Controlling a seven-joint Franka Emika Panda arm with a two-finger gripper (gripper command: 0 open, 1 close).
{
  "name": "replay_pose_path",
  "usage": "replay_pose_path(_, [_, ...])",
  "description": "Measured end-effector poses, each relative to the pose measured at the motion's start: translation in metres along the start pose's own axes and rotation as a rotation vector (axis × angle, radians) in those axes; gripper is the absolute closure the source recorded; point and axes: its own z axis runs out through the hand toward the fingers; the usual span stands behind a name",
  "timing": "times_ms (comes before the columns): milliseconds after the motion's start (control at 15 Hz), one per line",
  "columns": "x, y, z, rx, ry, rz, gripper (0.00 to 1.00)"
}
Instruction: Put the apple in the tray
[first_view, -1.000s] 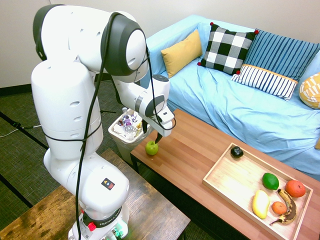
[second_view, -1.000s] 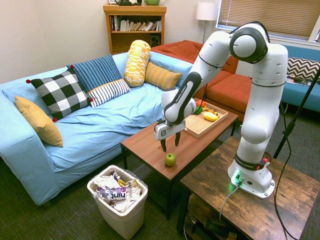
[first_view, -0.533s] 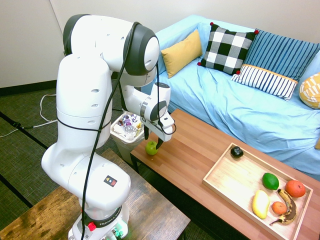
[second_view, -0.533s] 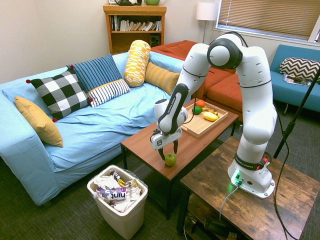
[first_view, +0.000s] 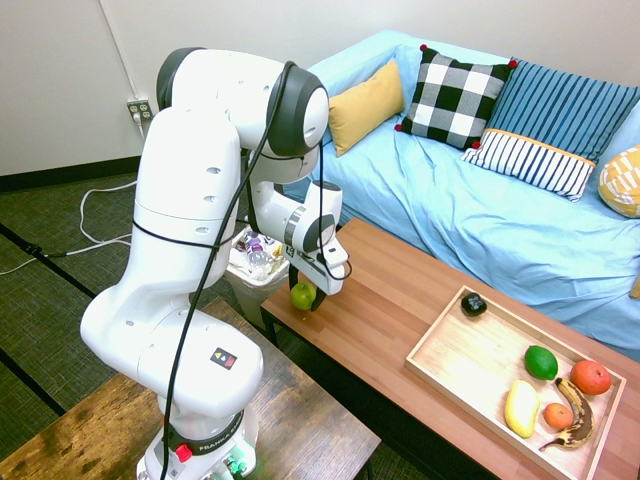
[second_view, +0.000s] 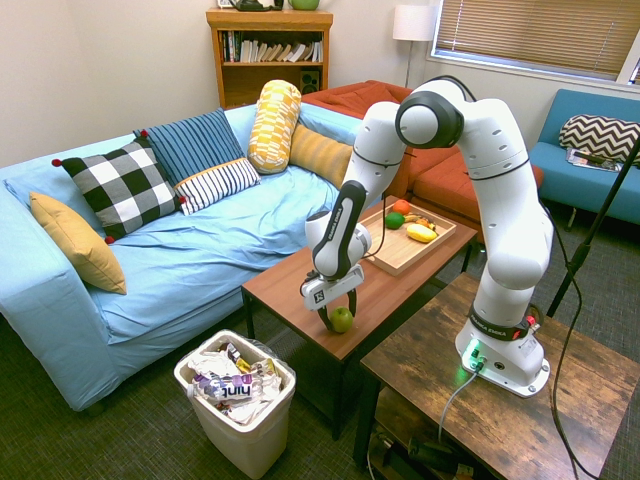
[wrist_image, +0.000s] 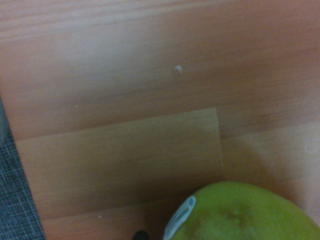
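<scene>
We see spread dark fingers (second_view: 339, 311) of white robot arm low around round green shiny apple (first_view: 303, 296), probably for gripping its sides. Apple rests on reddish-brown wooden surface (first_view: 375, 290), near end, well apart from pale wooden tray (first_view: 450, 351).

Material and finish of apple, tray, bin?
Apple: real fruit or glossy replica, can't tell; shiny green skin, sticker.
Tray: pale wood or veneer, probably satin; visible grain.
Bin: likely molded plastic, smooth off-white; rounded corners, rolled rim.
</scene>
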Motion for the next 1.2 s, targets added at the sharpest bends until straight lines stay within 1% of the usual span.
replay_pose_path(400, [-0.001, -0.002, 0.001, 0.006, -0.012, 0.004, 1.00])
replay_pose_path(533, [0.001, -0.003, -0.018, 0.040, -0.002, 0.005, 1.00])
replay_pose_path(667, [0.013, 0.003, -0.057, 0.098, 0.016, 0.020, 1.00])
replay_pose_path(867, [0.062, 0.041, -0.130, 0.173, 0.036, 0.089, 1.00])
replay_pose_path(1000, [0.111, 0.083, -0.174, 0.222, 0.046, 0.156, 1.00])
replay_pose_path(1200, [0.187, 0.152, -0.210, 0.261, 0.064, 0.247, 1.00])
